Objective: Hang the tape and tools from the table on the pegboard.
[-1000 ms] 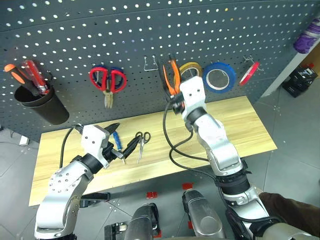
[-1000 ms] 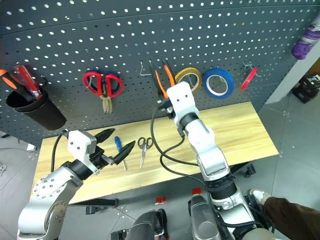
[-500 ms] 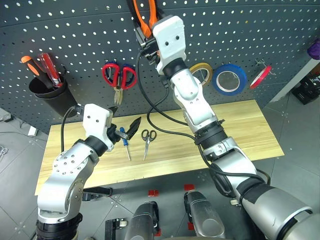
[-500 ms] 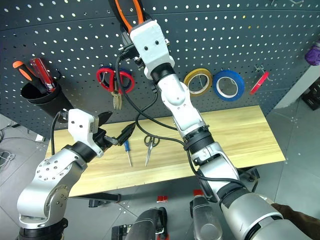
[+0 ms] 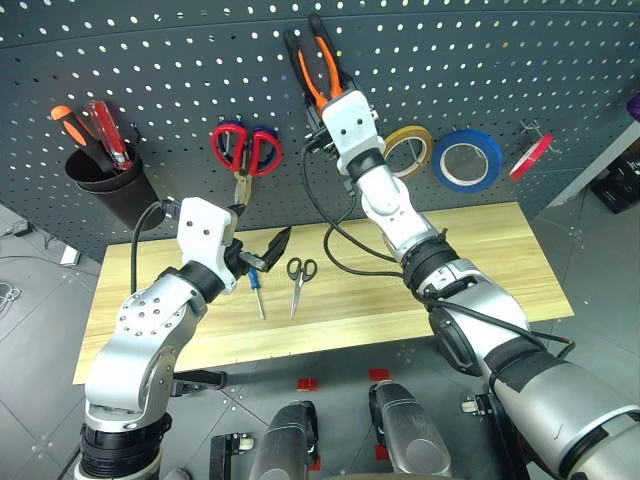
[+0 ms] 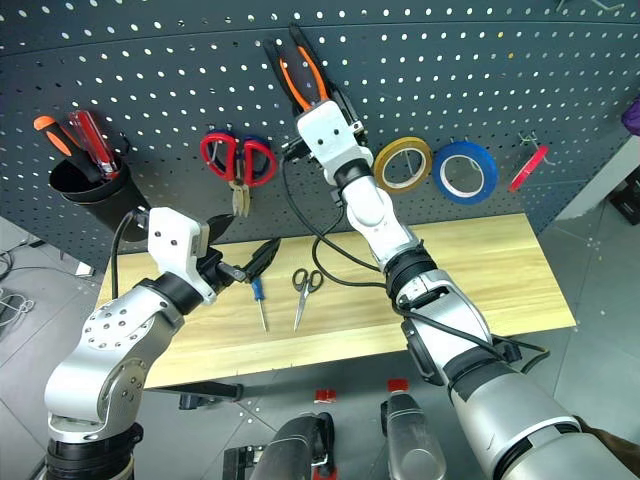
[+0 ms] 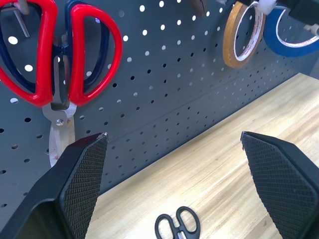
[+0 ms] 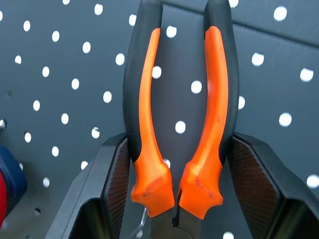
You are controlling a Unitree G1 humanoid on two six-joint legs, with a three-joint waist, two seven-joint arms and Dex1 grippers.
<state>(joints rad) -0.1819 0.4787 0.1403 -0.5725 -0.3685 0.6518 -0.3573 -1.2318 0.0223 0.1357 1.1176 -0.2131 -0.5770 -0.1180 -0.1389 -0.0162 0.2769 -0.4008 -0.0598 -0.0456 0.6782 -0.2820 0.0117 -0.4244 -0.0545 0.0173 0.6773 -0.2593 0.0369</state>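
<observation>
Right gripper (image 8: pixel 174 164), closed on the orange-and-black-handled pliers (image 5: pixel 318 62), has come back down from its high reach of half a second ago; a second ago it was lower still, level with the tape rolls. The pliers now sit against the dark grey perforated pegboard (image 5: pixel 150 60), up and to the left of the yellow tape roll (image 5: pixel 408 148) and to the right of the red-handled scissors (image 5: pixel 245 150). Reads as lining the handles up for a hook; whether a hook is engaged cannot be told.

Pliers' long axis runs near upright along the pegboard, handles up, leaning slightly left, nose down inside the gripper.

Thin red ring of tape (image 5: pixel 530 157) already hangs far right of the yellow roll, past the blue roll (image 5: pixel 467 160).

Left gripper (image 5: pixel 258 252) has risen slightly and hovers wide open and empty above the light wood-plank surface (image 5: pixel 480 250), below the red-handled scissors. Slim blue-handled screwdriver (image 5: pixel 255 290) and small black-handled scissors (image 5: pixel 297 283) still lie on the surface, down-left of the yellow roll, both lengthwise towards the pegboard. Two tools left after the pliers.
</observation>
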